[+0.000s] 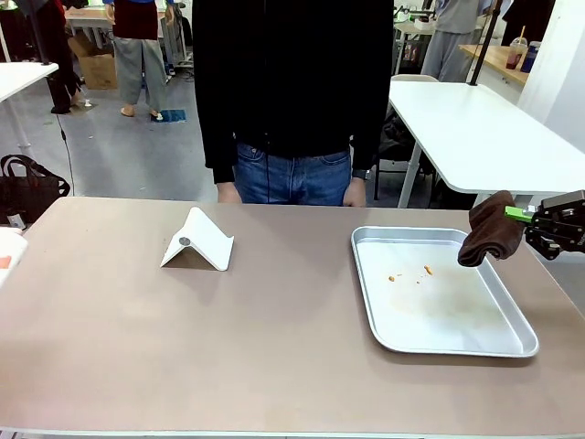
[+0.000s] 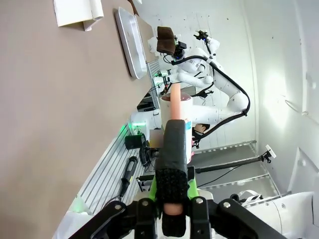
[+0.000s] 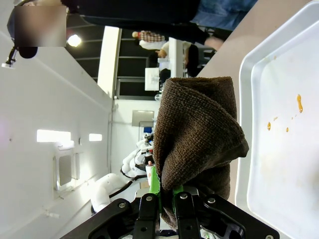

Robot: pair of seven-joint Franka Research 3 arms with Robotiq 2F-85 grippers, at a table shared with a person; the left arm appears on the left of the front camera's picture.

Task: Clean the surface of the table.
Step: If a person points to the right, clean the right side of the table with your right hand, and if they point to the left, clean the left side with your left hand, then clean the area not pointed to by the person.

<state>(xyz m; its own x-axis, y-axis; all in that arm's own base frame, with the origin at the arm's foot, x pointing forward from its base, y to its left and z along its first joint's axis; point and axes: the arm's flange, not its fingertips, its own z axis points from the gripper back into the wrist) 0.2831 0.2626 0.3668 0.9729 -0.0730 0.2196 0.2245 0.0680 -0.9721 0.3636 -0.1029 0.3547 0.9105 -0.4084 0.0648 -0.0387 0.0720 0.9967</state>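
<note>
The taupe worktop (image 1: 274, 366) is stretching across the front view, from the robot's side to the far edge where a person (image 1: 292, 91) in a black top and blue jeans is standing, arms hanging down. On its right half a silver metal tray (image 1: 457, 350) is lying flat, carrying a few orange crumbs (image 1: 428, 270) and a faint smear. Left of the middle, well apart from the tray, a white folded stand (image 1: 196, 242) is sitting like a small tent.

My right end effector (image 1: 514, 218) is coming in from the right side, its fingers clamped tight on a dark brown cloth (image 1: 489, 229) that is drooping at the tray's far right corner. I cannot tell whether the cloth is touching the tray.

In the left wrist view my left end effector (image 2: 174, 127) is hanging past the worktop's edge with its fingers closed on a black, fuzzy thing with a pink strip (image 2: 175, 99) that is sticking out beyond the tips. I cannot tell what that strip is.

Behind the person's left side a white-topped table (image 1: 475, 128) is standing.
</note>
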